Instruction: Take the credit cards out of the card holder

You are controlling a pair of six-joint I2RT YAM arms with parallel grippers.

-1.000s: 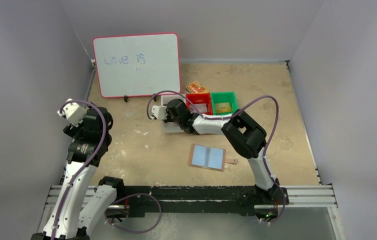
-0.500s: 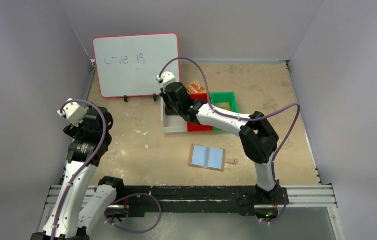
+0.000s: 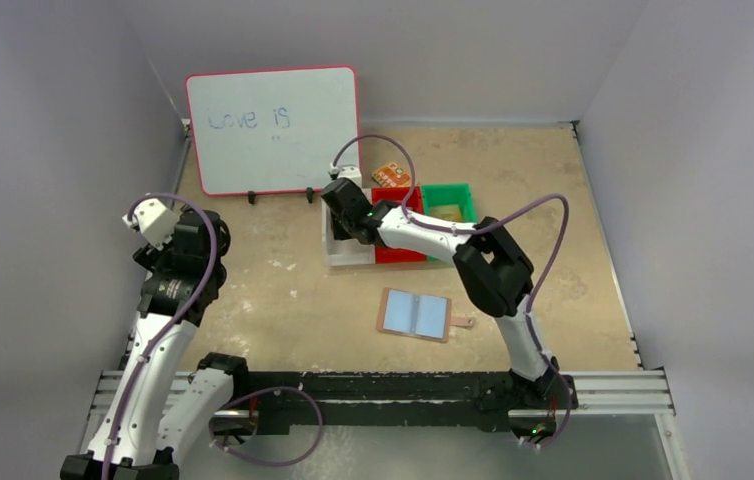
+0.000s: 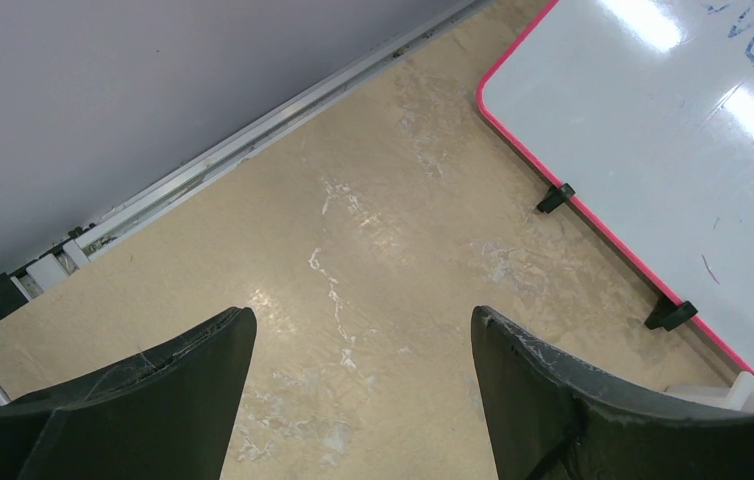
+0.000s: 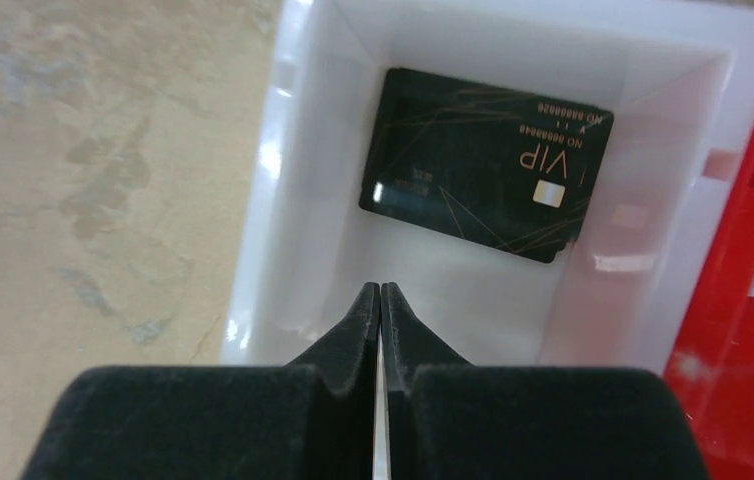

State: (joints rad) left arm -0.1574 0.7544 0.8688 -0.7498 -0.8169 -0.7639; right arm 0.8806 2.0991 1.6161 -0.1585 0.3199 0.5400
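Judging from the overhead view, you are late in the job. The card holder (image 3: pixel 415 314) lies spread open and flat on the table (image 3: pixel 283 300), just below the centre of the frame. Its pale blue inside faces up and its snap tab (image 3: pixel 463 322) pokes out to the right. No card shows against that blue, though at this size you cannot tell whether a pocket hides one.

Your right gripper (image 5: pixel 380 292) is well away from the holder, up over the white bin (image 5: pixel 303 180) near the middle of the overhead frame. In the right wrist view its jaws are pressed together at the tips. Nothing clearly shows between them, only a thin pale line you cannot read. Beyond the tips, a black card (image 5: pixel 488 165) marked VIP lies flat on the bin floor, so at least one card is out and put away.

The red bin (image 5: pixel 733 300) touches the white one on its right, and something pale with lettering shows at that frame's right edge. The green bin (image 3: pixel 448 187) beside it holds something yellowish, too small to name.

Your left gripper (image 4: pixel 363 320) hangs spread wide over bare table at the left, empty, near the whiteboard (image 3: pixel 273 128).

What is left is probably a check of the holder's pockets.
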